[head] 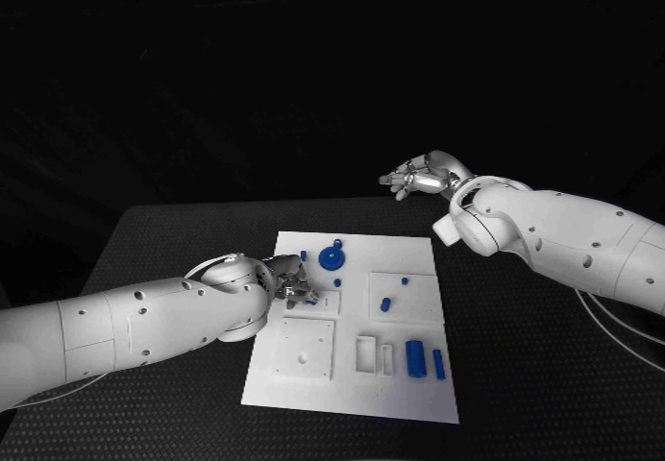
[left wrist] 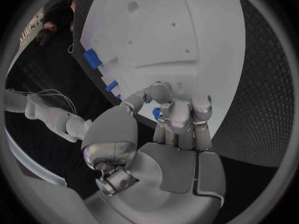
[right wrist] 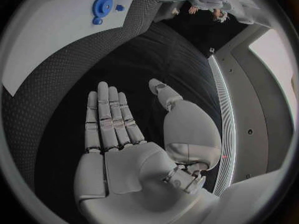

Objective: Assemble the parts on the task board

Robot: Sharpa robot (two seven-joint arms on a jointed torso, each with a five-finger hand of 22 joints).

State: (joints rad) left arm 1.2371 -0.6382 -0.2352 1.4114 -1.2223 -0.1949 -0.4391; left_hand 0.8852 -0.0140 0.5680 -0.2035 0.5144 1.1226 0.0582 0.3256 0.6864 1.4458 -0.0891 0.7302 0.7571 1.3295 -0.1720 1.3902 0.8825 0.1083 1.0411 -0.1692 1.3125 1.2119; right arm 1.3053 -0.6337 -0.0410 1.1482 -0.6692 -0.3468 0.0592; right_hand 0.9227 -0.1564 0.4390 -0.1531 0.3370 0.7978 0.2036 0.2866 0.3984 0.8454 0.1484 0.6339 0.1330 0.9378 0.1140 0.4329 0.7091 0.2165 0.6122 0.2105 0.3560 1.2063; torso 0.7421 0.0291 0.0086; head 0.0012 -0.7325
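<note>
I have the left hand (head: 287, 285) with fingers (left wrist: 177, 115) pinching a small blue part (left wrist: 156, 113) over the task board (head: 416, 252), the right hand (head: 420, 177) released beyond its far edge above the desk (head: 181, 230), and, judging by loose blue pieces (head: 424, 359) near the board's front, assembly mostly remains.

Table (head: 166, 230): black, with a fine dotted texture across its top; its far edge runs straight across the scene.
Beyond the table: darkness on the far side and to the left and right, with a grey panelled structure and a light strip to be made out.
Light: dim overall, falling mainly on the table's middle, while its corners fade into shadow.
</note>
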